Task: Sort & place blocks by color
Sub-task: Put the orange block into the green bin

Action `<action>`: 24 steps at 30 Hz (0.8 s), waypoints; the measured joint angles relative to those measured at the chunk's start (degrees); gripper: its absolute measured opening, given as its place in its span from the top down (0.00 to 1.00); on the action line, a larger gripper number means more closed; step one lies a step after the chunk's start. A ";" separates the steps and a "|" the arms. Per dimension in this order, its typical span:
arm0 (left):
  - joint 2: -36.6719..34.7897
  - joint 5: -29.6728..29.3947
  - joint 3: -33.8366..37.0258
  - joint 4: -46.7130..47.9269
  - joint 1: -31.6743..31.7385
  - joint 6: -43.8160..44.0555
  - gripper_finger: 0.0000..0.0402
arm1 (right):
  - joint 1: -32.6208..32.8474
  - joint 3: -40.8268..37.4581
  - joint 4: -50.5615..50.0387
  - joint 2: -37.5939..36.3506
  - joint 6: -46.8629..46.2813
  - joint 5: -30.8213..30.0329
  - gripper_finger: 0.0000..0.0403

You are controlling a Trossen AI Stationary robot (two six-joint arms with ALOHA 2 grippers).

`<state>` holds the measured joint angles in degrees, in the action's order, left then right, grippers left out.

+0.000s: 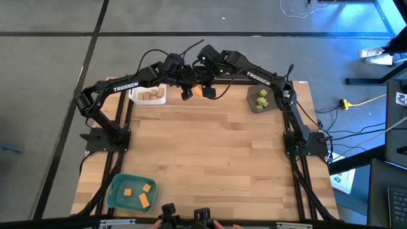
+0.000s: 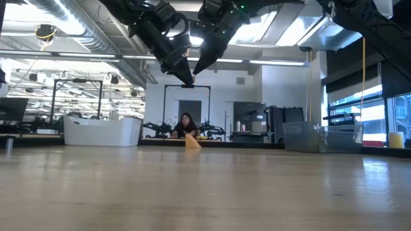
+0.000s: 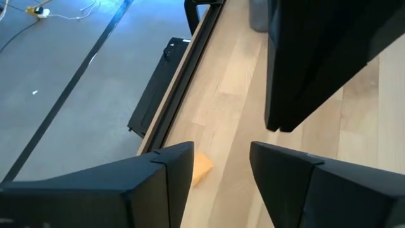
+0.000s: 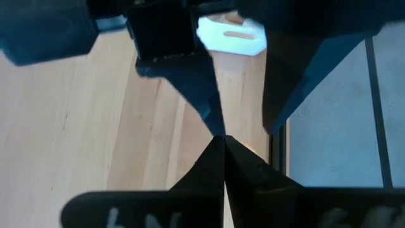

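One orange block lies on the table near the far edge, also seen in the low view and the left wrist view. Both grippers hang well above it, tip to tip. My left gripper is open with nothing between its fingers. My right gripper is shut and empty. In the low view my left gripper and my right gripper nearly meet; I cannot tell whether they touch. Tan blocks lie in the white tray, green ones in the grey tray, orange ones in the teal tray.
The white tray stands at the far left, the grey tray at the far right and the teal tray at the near left corner. The far table edge runs close by the orange block. A person sits in the room beyond the table.
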<state>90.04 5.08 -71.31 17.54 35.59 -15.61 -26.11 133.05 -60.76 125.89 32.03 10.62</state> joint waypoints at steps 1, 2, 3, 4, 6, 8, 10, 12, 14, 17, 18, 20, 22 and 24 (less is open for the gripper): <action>0.00 0.00 0.00 0.00 0.00 -0.35 0.63 | 0.00 0.00 -0.38 0.00 -0.10 -0.02 1.00; 0.00 0.02 0.00 0.00 0.07 -1.50 0.63 | 0.00 0.00 -0.83 0.00 -0.55 -0.30 1.00; 0.00 0.00 0.00 0.16 0.13 -3.42 0.63 | -0.11 0.00 -1.29 0.00 -1.55 -0.76 1.00; 0.00 0.00 0.00 0.48 0.13 -5.60 0.63 | -0.27 0.00 -1.69 0.00 -2.47 -1.37 1.00; 0.00 0.01 0.00 1.35 0.20 -9.36 0.63 | -0.72 0.00 -2.71 0.00 -4.33 -2.29 1.00; 0.00 0.48 0.00 2.35 0.39 -14.45 0.63 | -1.29 0.00 -3.74 0.00 -5.95 -2.61 1.00; 0.00 0.55 0.00 4.16 0.81 -22.03 0.63 | -1.84 0.00 -5.44 0.00 -6.36 -2.62 1.00; 0.00 0.84 0.00 5.09 1.60 -28.12 0.63 | -2.25 0.00 -7.05 0.00 -6.42 -2.84 1.00; 0.68 3.11 -0.02 4.82 2.69 -31.15 0.63 | -2.53 0.00 -8.35 0.00 -6.46 -3.61 1.00; 3.01 9.91 0.00 4.97 4.96 -32.60 0.63 | -2.89 0.00 -8.89 0.00 -6.47 -4.97 1.00; 4.01 11.38 0.00 4.50 5.42 -32.85 0.63 | -3.00 0.00 -8.93 0.00 -6.47 -5.47 1.00; 6.13 12.23 0.00 3.91 6.14 -32.93 0.63 | -3.43 0.00 -9.14 0.00 -6.47 -5.62 1.00; 8.31 11.27 0.02 2.74 6.31 -32.97 0.63 | -3.89 0.00 -9.59 0.00 -6.47 -5.69 1.00; 10.20 10.91 0.00 1.46 6.27 -32.96 0.63 | -4.51 0.00 -10.45 0.00 -6.47 -5.69 1.00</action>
<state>100.24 15.99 -71.31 19.00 41.87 -48.58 -30.62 133.05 -71.21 125.89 25.56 4.93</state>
